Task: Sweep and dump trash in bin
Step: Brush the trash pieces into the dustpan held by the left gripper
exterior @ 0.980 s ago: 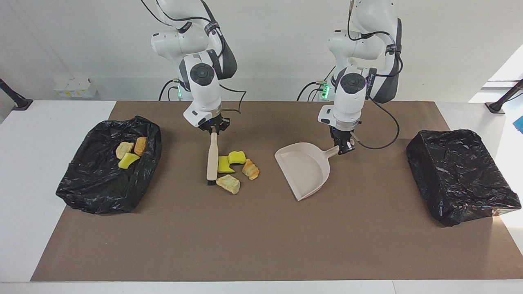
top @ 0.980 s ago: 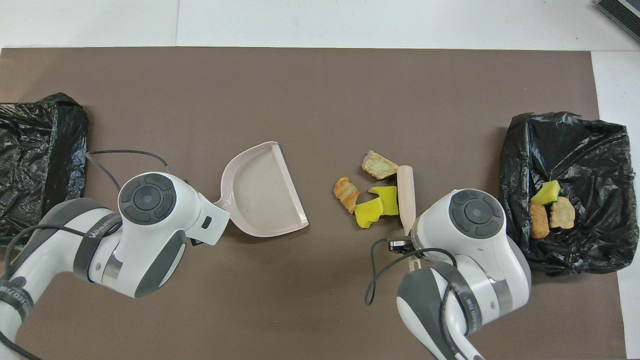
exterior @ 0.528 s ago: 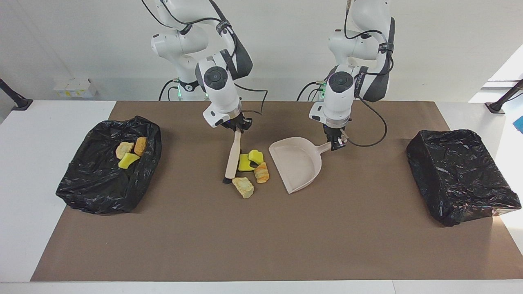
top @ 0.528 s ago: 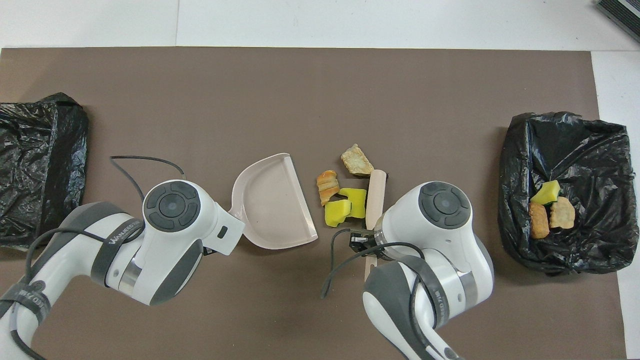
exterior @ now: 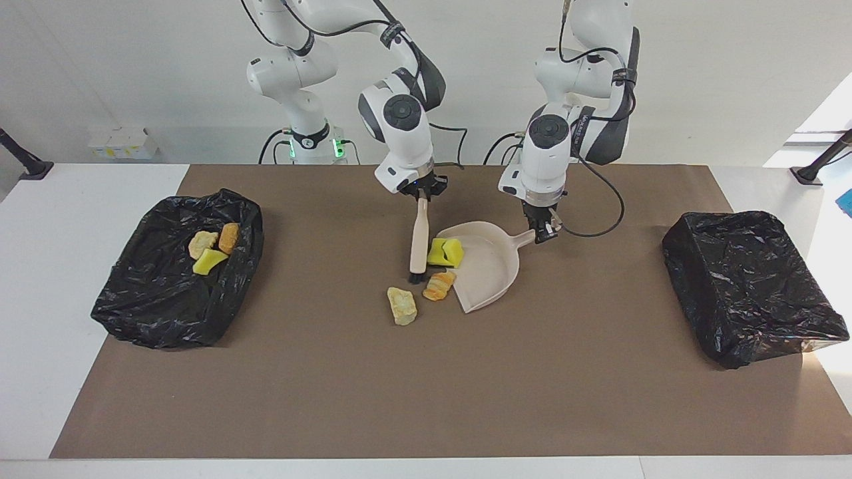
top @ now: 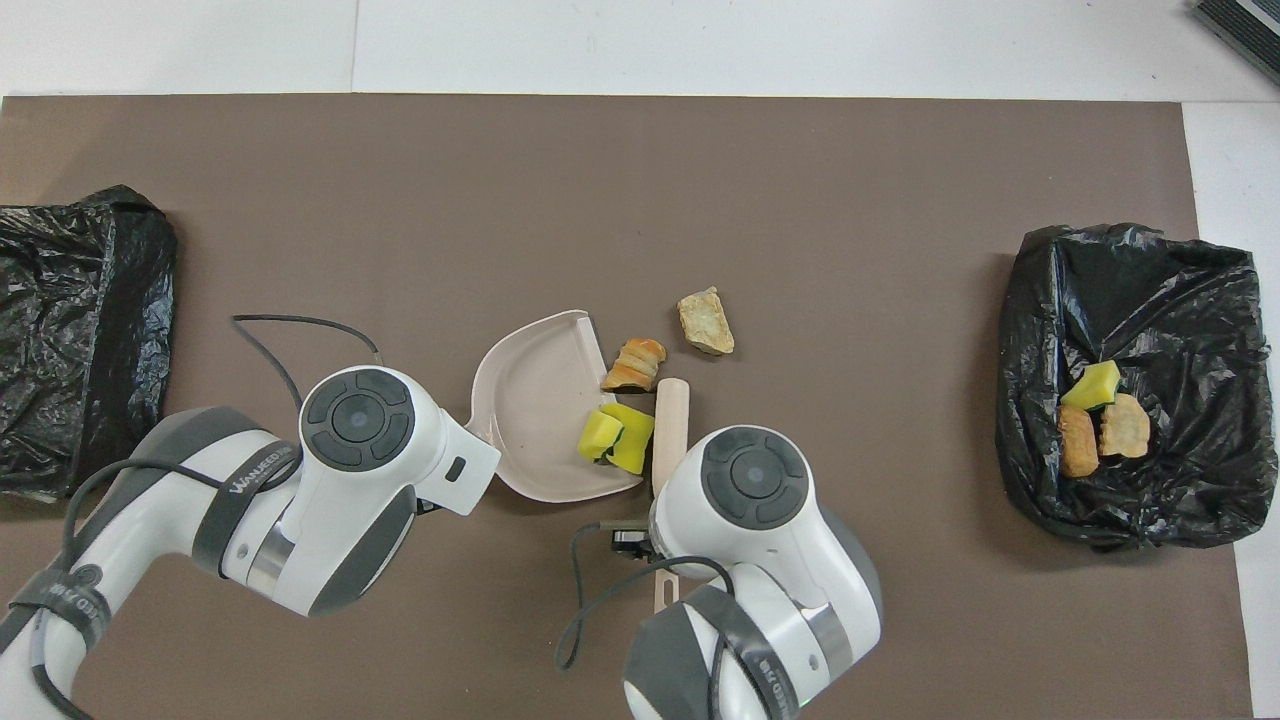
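the right gripper [exterior: 421,197] pointed down over the middle of the table, its fingers closed tight on a handle. the left gripper [exterior: 544,231] pointed down close beside it, fingers closed on another handle. both arms bent in toward each other.

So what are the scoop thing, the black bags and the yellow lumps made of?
The dustpan looks like smooth, matte beige plastic: one moulded piece with an even colour. The black bin bags look like thin plastic film, crinkled and glinting with shiny highlights. The yellow lumps at the dustpan's lip look like soft sponge foam, with a dull surface and blocky cut edges, though that is only a guess.
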### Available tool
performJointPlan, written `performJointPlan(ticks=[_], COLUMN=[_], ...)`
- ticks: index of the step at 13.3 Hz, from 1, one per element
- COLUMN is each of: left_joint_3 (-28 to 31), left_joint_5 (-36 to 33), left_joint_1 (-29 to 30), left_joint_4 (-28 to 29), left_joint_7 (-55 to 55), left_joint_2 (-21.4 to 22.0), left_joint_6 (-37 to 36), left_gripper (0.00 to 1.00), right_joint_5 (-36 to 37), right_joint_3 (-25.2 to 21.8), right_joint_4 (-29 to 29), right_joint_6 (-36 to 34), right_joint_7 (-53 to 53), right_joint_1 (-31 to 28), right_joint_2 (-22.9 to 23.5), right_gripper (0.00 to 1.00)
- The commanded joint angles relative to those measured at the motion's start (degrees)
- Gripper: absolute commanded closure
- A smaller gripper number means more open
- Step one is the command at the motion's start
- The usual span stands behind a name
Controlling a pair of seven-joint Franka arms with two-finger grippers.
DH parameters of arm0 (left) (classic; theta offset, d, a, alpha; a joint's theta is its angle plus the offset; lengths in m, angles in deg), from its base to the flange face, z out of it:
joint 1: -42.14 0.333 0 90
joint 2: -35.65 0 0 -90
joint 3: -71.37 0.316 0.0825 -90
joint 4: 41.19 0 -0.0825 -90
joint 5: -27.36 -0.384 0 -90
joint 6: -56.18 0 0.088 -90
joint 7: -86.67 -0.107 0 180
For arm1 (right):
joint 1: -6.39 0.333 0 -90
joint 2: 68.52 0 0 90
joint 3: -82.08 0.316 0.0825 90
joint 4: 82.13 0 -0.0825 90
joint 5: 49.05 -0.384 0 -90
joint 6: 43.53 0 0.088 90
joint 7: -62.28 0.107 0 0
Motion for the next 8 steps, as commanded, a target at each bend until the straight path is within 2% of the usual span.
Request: performJointPlan(ticks=[1, 4, 6, 8], left_joint_3=[0.65, 0.65, 0.65, 0.74], left_joint_5=[-1.30, -1.30, -1.21, -0.86], left_joint_1=[-0.90, -0.46, -0.37, -0.11], left_joint_4=[0.48, 0.48, 0.48, 0.39], left_joint_7=[-0.08, -2.63, -2.55, -1.85], left_joint_2=[0.40, 0.22, 0.22, 0.13], left_joint_6=[2.10, 3.68, 3.60, 3.34], left_gripper=[1.00, 1.00, 1.00, 1.00], right_joint_5=[-1.46, -0.24, -0.06, 3.96], right_joint_3=[-0.11, -0.03, -0.81, -0.73], right_joint_4=[-0.81, -0.11, 1.38, 3.31], right_joint_6=[-0.37, -0.02, -0.37, -0.98], right_joint_7=[0.92, -1.26, -4.42, -6.45], right_joint_1=[3.06, 4.30, 2.73, -0.43], right_joint_2=[-2.17, -2.78, -2.88, -2.79], right_gripper=[1.00, 1.00, 1.00, 1.00])
